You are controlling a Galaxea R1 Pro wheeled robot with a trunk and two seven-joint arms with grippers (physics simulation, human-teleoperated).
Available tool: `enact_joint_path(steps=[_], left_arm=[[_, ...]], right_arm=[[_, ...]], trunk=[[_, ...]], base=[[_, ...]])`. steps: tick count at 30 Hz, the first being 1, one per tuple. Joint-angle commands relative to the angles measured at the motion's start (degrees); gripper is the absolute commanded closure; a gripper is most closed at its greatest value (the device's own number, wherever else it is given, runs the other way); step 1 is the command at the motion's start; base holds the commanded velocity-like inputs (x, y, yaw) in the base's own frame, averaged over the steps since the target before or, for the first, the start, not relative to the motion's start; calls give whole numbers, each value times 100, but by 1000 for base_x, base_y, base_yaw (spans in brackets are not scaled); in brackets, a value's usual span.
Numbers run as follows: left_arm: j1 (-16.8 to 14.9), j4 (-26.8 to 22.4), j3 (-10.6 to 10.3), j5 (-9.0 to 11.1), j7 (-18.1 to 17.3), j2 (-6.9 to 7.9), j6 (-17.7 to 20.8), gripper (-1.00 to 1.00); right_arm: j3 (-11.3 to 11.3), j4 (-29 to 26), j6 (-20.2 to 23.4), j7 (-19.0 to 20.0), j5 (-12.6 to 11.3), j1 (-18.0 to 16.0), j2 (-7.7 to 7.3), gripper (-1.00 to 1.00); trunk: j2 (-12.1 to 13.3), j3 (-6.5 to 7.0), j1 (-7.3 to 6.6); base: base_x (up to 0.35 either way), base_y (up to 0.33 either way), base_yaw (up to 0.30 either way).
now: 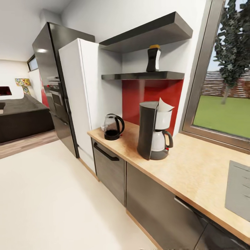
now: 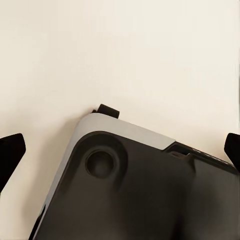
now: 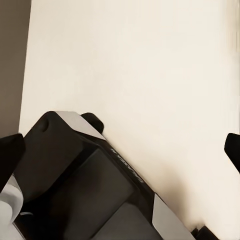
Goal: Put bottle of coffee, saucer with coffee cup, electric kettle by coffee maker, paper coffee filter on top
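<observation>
Looks like the approach for fetching the bottle (image 1: pixel 153 58), with floor (image 1: pixel 52 194) yet to cross. Find it on the thin black shelf (image 1: pixel 139 76), above and a little behind the coffee maker (image 1: pixel 152 133), under the thicker grey slab. Note the long axis vertical: upright, gold lid up, pale label showing on the window side.

Roll closer and square up to the countertop (image 1: pixel 187 166) first; probably raise the trunk for a level reach. Take the waist from the front, jaws level, well below the lid. Keep clear of the slab above and of the filter (image 1: pixel 164 105) perched on the coffee maker almost directly beneath. Lift only slightly, draw straight out, then lower beside the machine on its open window side, leaving alone the kettle (image 1: pixel 113 127), near its other side but apart.

See left gripper (image 2: pixel 120 150) spread wide and empty above the robot's own base; same for right gripper (image 3: pixel 122 150).
</observation>
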Motion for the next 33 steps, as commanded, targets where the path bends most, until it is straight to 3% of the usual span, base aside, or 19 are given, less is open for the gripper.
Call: enact_joint_path(steps=[1,14,33], left_arm=[[4,-12,-10,60,-11,-1,-3,-100],[4,-12,-9,60,-11,6,-3,-100],[4,-12,-9,60,-11,7,-3,-100]], right_arm=[[36,3,-41,0,-3,-5,-2,-100],[38,3,-41,0,-3,-5,-2,-100],[40,10,-45,0,-3,-5,0,-100]], trunk=[[-4,-6,0],[-4,-6,0],[-4,-6,0]], base=[[0,0,-276],[0,0,-245],[4,12,-92]])
